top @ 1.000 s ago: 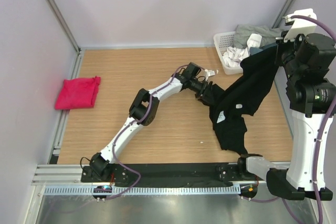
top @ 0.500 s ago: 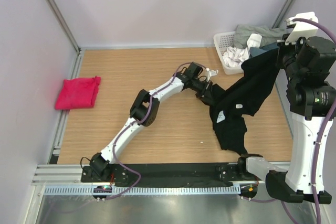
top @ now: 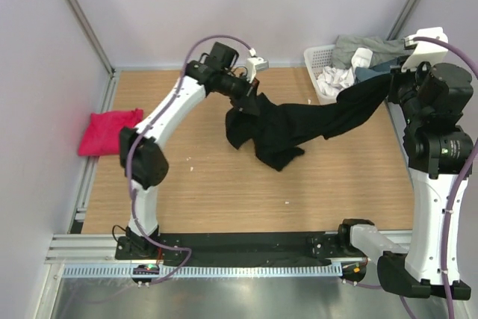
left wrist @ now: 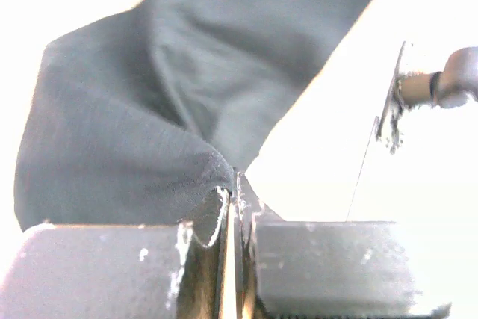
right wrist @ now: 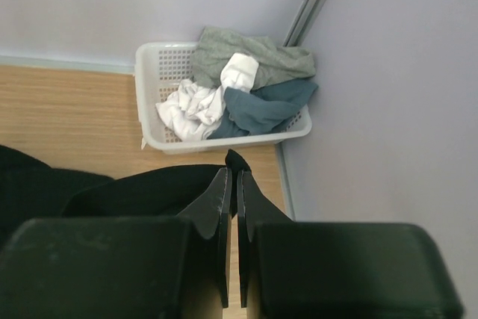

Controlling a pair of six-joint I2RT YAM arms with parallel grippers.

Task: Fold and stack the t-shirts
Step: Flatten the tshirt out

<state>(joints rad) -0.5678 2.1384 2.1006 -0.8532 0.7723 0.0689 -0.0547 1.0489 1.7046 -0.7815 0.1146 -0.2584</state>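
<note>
The black t-shirt (top: 299, 126) hangs stretched in the air between my two grippers, sagging over the table's middle. My left gripper (top: 252, 99) is shut on its left end, high at the back; in the left wrist view the cloth (left wrist: 142, 140) bunches at the closed fingertips (left wrist: 233, 188). My right gripper (top: 392, 84) is shut on its right end near the basket; in the right wrist view a black corner (right wrist: 237, 160) pokes past the closed gripper (right wrist: 232, 178). The pink t-shirt (top: 112, 131) lies folded at the table's left edge.
A white latticed basket (top: 320, 72) with grey, white and teal clothes stands at the back right corner, also in the right wrist view (right wrist: 224, 136). Walls close in the back and both sides. The wooden table (top: 224, 192) has a black rail at the front.
My left arm has swung up, back and to the left with its end of the black shirt, lifting it off the table and stretching it out. The right gripper has stayed almost still.
</note>
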